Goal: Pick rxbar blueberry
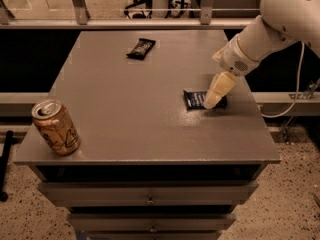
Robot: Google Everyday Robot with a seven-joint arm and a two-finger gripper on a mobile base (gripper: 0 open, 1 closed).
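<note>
The rxbar blueberry (195, 99) is a flat navy-blue bar with pale print, lying on the right side of the grey table (140, 109). My gripper (212, 103) comes down from the white arm at the upper right and its cream tip sits over the bar's right half, hiding that part. The tip is at or just above the wrapper; I cannot tell whether it touches.
A black-wrapped bar (140, 48) lies at the back middle of the table. A gold drink can (55, 127) stands upright at the front left corner. The table's right edge is close to the gripper. Drawers are below the tabletop.
</note>
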